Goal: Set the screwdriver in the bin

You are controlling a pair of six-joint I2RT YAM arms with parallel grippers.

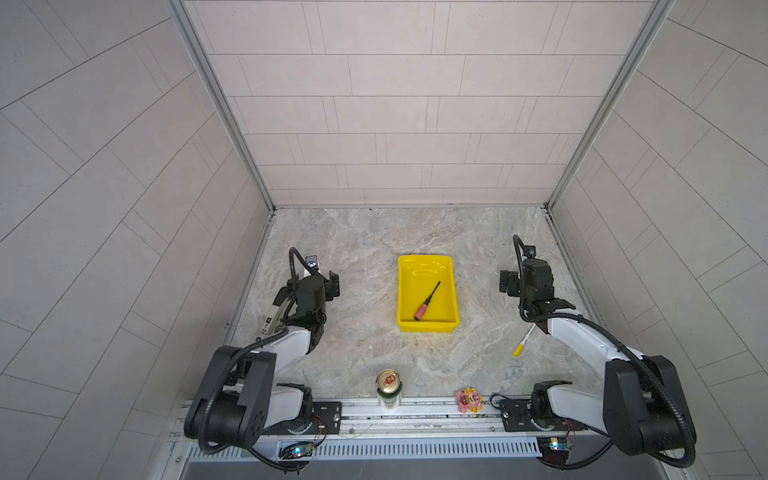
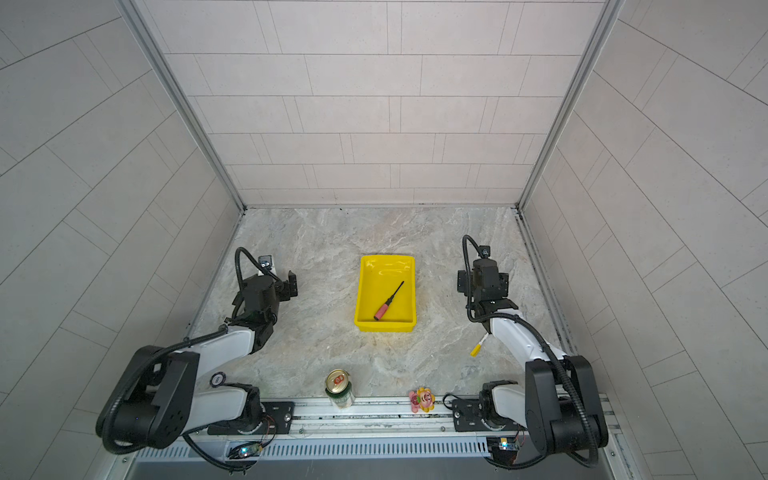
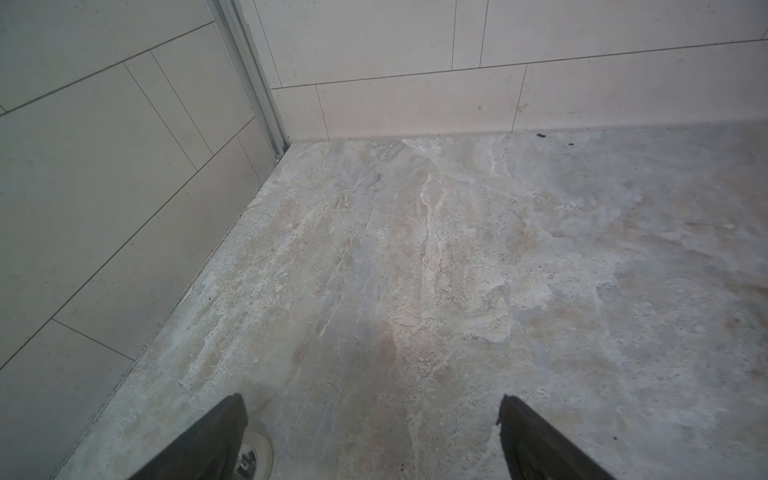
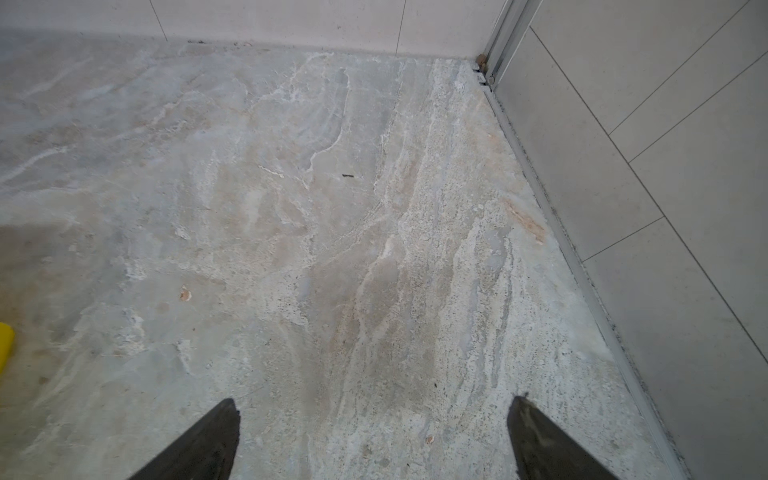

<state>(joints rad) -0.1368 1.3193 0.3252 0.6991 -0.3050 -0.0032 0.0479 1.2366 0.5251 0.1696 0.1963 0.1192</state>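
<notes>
- Screwdriver [image 1: 426, 301]: small, with a red-pink cylindrical handle, a black collar and a thin black shaft. It lies flat inside the bin, slanted, with the handle end near the front wall and the tip pointing toward the far right corner; both top views show this.
- Bin [image 1: 429, 328]: a shallow, bright yellow rectangular tray with low walls, sitting near the middle of the marbled tabletop [image 1: 353, 232]. One yellow corner [image 4: 5, 340] shows at the edge of the right wrist view.
- Left gripper [image 3: 370, 415]: jaws spread wide, nothing between them, above bare tabletop well to the left of the bin.
- Right gripper [image 4: 374, 419]: jaws likewise spread and empty, well to the right of the bin.
- White stick with a yellow end [image 1: 523, 340]: lies beside the right arm.
- Drink can [image 1: 389, 388] and flower toy [image 1: 469, 400]: stand at the front edge.
</notes>
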